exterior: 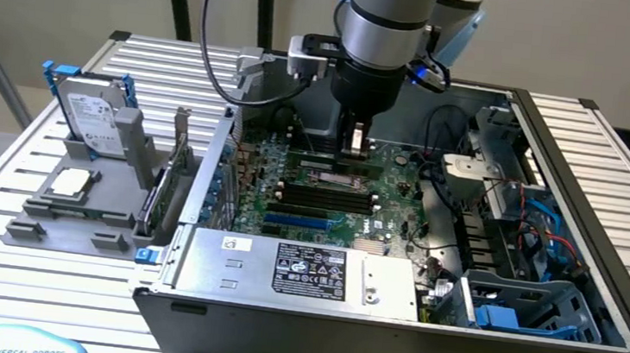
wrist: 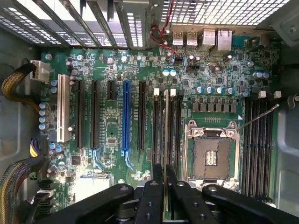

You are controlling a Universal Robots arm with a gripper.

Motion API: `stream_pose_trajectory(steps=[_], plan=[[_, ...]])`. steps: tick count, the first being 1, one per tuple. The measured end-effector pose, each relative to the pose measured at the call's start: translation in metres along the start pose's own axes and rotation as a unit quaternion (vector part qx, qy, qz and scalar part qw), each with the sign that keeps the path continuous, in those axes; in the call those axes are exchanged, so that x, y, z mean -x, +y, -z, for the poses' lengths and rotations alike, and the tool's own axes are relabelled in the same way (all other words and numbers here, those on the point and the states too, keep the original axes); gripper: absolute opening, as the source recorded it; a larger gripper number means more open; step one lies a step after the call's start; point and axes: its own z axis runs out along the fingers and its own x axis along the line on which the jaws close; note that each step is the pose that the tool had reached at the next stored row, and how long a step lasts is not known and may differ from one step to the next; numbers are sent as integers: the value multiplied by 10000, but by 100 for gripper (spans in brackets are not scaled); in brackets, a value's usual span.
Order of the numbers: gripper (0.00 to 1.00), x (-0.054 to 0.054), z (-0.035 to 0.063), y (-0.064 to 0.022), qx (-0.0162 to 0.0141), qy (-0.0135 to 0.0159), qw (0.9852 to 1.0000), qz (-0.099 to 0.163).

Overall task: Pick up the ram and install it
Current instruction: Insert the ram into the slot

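My gripper [exterior: 354, 153] hangs inside the open computer case, low over the motherboard [exterior: 324, 203]. It is shut on the ram [wrist: 166, 130], a thin green stick that the wrist view sees edge-on between the black fingers [wrist: 152, 196]. The stick lies lengthwise over the group of dark memory slots [wrist: 156, 135] with white end clips, beside the empty processor socket [wrist: 211, 154]. In the exterior view the ram [exterior: 356, 139] shows as a narrow strip between the fingers. Whether its lower edge touches a slot cannot be told.
A grey holder [exterior: 68, 222] on the exterior view's left carries a hard drive [exterior: 95, 121], a square silver processor [exterior: 69, 183] and an upright expansion card [exterior: 171, 171]. The power supply [exterior: 306, 271] sits along the case's near edge. Cables [exterior: 519, 222] and a drive cage [exterior: 523, 305] fill the right side.
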Motion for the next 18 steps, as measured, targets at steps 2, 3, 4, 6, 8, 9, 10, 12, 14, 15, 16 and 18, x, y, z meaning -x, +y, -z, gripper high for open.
stream_pose_trajectory(steps=[2, 3, 4, 6, 8, 9, 10, 12, 14, 15, 16, 18], plan=[[14, -1, -36, -1, -4, -1, 10000, 2], [14, -1, -55, -2, -7, 0, 10000, 4], [14, -2, -73, -3, -12, 0, 10000, 5], [14, -3, -109, -4, -25, 0, 10000, 7], [14, -3, -146, -6, -34, -1, 10000, 8], [14, -4, -164, -6, -36, -1, 10000, 8], [14, -5, -182, -7, -37, 0, 10000, 8], [14, -8, -218, -8, -38, 0, 10000, 7], [14, -14, -254, -9, -39, 0, 10000, 7], [14, -17, -272, -10, -40, 0, 10000, 8], [14, -21, -290, -11, -42, 0, 10000, 8], [14, -31, -326, -12, -47, 0, 10000, 8]])
